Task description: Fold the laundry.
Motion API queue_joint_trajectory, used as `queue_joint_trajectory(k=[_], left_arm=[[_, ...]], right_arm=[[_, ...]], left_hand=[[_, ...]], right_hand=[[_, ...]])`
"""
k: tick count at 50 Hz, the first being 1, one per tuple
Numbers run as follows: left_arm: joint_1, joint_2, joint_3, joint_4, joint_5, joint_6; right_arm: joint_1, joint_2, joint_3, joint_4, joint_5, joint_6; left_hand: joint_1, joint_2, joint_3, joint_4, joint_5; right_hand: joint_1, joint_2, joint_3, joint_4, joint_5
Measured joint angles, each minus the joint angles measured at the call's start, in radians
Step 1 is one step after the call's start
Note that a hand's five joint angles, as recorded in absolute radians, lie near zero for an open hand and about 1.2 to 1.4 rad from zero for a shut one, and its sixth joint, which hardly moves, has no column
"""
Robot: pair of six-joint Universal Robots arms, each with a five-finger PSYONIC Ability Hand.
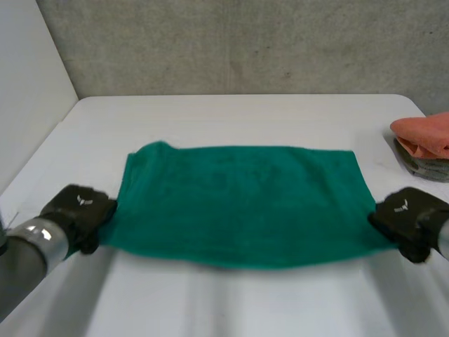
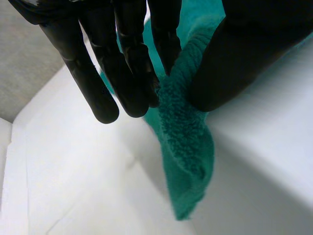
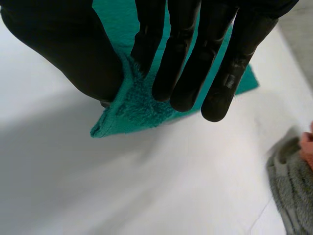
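Observation:
A green towel (image 1: 242, 200) is stretched out wide over the white table (image 1: 231, 116), its near edge lifted off the surface. My left hand (image 1: 78, 210) holds the towel's near left corner. In the left wrist view that corner (image 2: 183, 142) is pinched between the straight fingers (image 2: 122, 73) and the thumb, and it hangs down below them. My right hand (image 1: 409, 219) holds the near right corner. The right wrist view has this corner (image 3: 132, 105) pinched between its fingers (image 3: 195, 58) and thumb above the table.
At the table's right edge lies an orange cloth (image 1: 428, 133) on top of a folded grey cloth (image 1: 421, 165), the grey one also beside my right hand (image 3: 291, 191). A grey wall runs behind the table, and a white panel stands at its left side.

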Motion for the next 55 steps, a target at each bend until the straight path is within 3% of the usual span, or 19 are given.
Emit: queue_joint_trajectory(k=[3,8,17,24,32,44,45,46,47,49,50,51,52,55], left_arm=[[0.001,0.088,-0.045,-0.108,-0.007,0.089],[0.000,0.126,-0.088,-0.147,-0.011,0.182],[-0.007,0.020,-0.051,-0.048,-0.053,0.213],[-0.059,-0.246,0.199,0.158,-0.145,0.204],[-0.101,-0.506,0.482,0.271,-0.154,0.197],[-0.141,-0.790,0.803,0.456,-0.165,0.225],[-0.143,-0.804,0.820,0.465,-0.168,0.229],[-0.143,-0.809,0.826,0.469,-0.169,0.232],[-0.145,-0.821,0.839,0.477,-0.173,0.237],[-0.148,-0.827,0.845,0.482,-0.175,0.241],[-0.151,-0.828,0.845,0.485,-0.177,0.242],[-0.153,-0.827,0.844,0.486,-0.177,0.243],[-0.161,-0.820,0.835,0.488,-0.179,0.243],[-0.175,-0.788,0.797,0.489,-0.180,0.241]], right_arm=[[-0.018,-0.067,-0.003,0.179,0.001,-0.108],[-0.026,-0.091,-0.001,0.297,-0.003,-0.172],[-0.002,-0.001,-0.045,0.208,0.009,-0.124],[0.106,0.227,-0.279,0.013,0.107,0.029],[0.155,0.438,-0.542,-0.111,0.221,0.063],[0.202,0.821,-1.014,-0.165,0.299,0.064],[0.204,0.846,-1.046,-0.170,0.303,0.064],[0.205,0.859,-1.062,-0.172,0.304,0.065],[0.207,0.886,-1.098,-0.178,0.309,0.068],[0.209,0.907,-1.131,-0.185,0.317,0.076],[0.210,0.911,-1.139,-0.187,0.321,0.080],[0.211,0.918,-1.154,-0.191,0.328,0.089],[0.213,0.922,-1.170,-0.197,0.340,0.107],[0.213,0.897,-1.171,-0.206,0.359,0.162]], left_hand=[[0.000,0.001,0.002,0.000,0.000],[0.000,0.003,0.004,0.000,0.000],[0.000,0.003,0.004,0.000,0.000],[0.000,0.003,0.004,0.000,0.000],[0.000,0.003,0.004,0.001,0.000],[0.000,0.003,0.004,0.004,0.000],[-0.160,-0.145,-0.143,-0.146,-0.135],[-0.160,-0.145,-0.143,-0.146,-0.135],[-0.404,-0.368,-0.362,-0.370,-0.347],[-0.742,-0.689,-0.657,-0.675,-0.642],[-0.849,-0.785,-0.774,-0.795,-0.752],[-0.849,-0.785,-0.774,-0.795,-0.752],[-0.963,-0.974,-0.967,-0.981,-0.917],[-0.963,-0.991,-0.979,-0.994,-0.923]], right_hand=[[0.000,0.000,0.000,0.000,0.000],[0.000,0.000,0.000,0.000,0.000],[0.000,0.000,0.000,0.000,0.000],[0.000,0.000,0.000,0.000,0.000],[0.000,0.000,0.000,0.000,0.000],[0.000,0.000,0.000,0.000,0.000],[-0.030,-0.041,-0.031,-0.032,-0.028],[-0.030,-0.041,-0.031,-0.032,-0.028],[-0.253,-0.300,-0.302,-0.286,-0.251],[-0.369,-0.422,-0.401,-0.404,-0.367],[-0.612,-0.660,-0.657,-0.659,-0.625],[-0.679,-0.754,-0.751,-0.754,-0.720],[-0.740,-0.862,-0.854,-0.859,-0.823],[-0.788,-0.956,-0.968,-0.960,-0.931]])
